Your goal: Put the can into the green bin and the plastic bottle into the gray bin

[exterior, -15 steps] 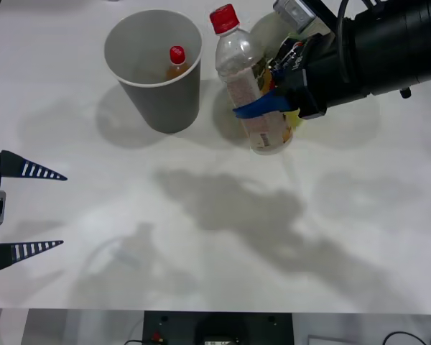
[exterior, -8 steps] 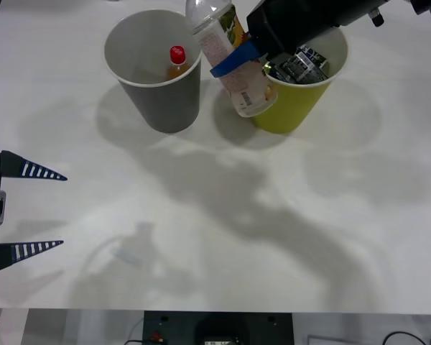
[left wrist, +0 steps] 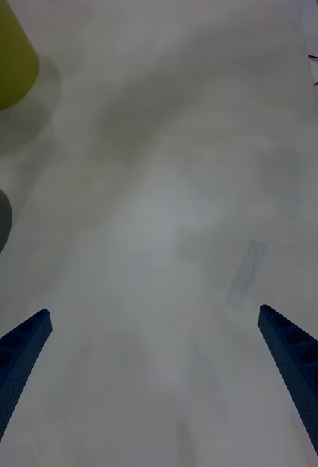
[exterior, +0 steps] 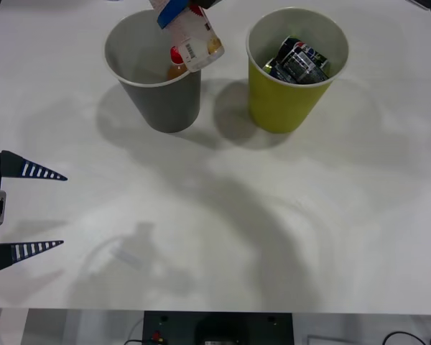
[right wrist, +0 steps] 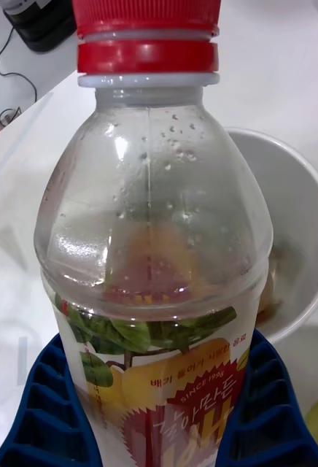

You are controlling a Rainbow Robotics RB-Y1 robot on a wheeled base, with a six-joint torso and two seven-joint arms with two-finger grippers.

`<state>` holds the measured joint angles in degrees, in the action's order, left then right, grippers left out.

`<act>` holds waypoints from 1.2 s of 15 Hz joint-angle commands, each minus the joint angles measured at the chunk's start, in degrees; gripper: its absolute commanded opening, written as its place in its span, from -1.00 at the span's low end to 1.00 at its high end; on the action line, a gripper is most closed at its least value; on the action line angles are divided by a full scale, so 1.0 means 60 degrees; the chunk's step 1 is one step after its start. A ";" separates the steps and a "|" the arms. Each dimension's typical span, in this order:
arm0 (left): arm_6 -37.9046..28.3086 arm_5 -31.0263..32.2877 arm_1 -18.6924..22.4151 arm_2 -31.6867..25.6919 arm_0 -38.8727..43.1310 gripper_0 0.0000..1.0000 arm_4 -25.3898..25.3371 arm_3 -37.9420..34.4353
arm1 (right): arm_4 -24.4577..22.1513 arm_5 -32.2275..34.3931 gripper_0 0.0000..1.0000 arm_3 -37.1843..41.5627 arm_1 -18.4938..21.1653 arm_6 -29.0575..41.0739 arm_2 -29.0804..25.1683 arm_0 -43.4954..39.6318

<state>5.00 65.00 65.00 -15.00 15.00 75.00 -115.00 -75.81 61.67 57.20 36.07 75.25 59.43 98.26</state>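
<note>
In the front view, the plastic bottle point(exterior: 192, 39) hangs tilted over the gray bin point(exterior: 155, 72), its base above the rim; a blue finger crosses it at the frame's top edge. The green bin point(exterior: 296, 68) beside it holds a can point(exterior: 299, 61). The left end effector point(exterior: 27, 209) waits released at the white tabletop point(exterior: 223, 215)'s near left edge.

The right wrist view has the right end effector point(right wrist: 159, 408) clenched around the bottle, gray bin behind.

The left wrist view looks past spread fingers point(left wrist: 17, 357) over bare tabletop.

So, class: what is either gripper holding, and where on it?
The right gripper clamps the plastic bottle around its labelled body. The left gripper holds nothing.
</note>
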 commanded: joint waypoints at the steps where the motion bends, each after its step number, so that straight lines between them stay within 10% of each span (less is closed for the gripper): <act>1: 0.0000 0.0000 0.0000 0.0000 0.0000 0.96 0.0000 0.0000 | -0.0666 -0.0288 -1.00 -0.0963 -0.0928 -0.0018 -0.0002 0.0293; 8: 0.0000 0.0000 0.0000 0.0000 0.0000 0.96 0.0000 0.0000 | -0.0959 -0.1606 -1.00 -0.1637 -0.1807 -0.0033 0.0364 0.0396; 9: 0.0000 0.0000 0.0000 0.0000 0.0000 0.96 0.0000 0.0000 | -0.0959 -0.1665 -0.88 -0.1652 -0.1807 -0.0033 0.0364 0.0396; 11: 0.0000 0.0000 0.0000 0.0000 0.0000 0.95 0.0000 0.0000 | -0.0959 -0.1694 0.26 -0.1652 -0.1807 -0.0047 0.0364 0.0396; 13: 0.0000 0.0000 0.0000 0.0000 0.0000 0.96 0.0000 0.0000 | -0.0915 -0.1694 1.00 -0.1666 -0.1807 -0.0047 0.0364 0.0381; 18: 0.0000 0.0000 0.0000 0.0000 0.0000 0.96 0.0000 0.0000 | -0.0285 -0.1299 1.00 -0.1593 -0.1456 -0.0369 0.0364 0.0381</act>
<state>5.00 65.00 65.00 -15.00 15.00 75.00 -115.00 -78.91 53.11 47.43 26.47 74.19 61.61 100.57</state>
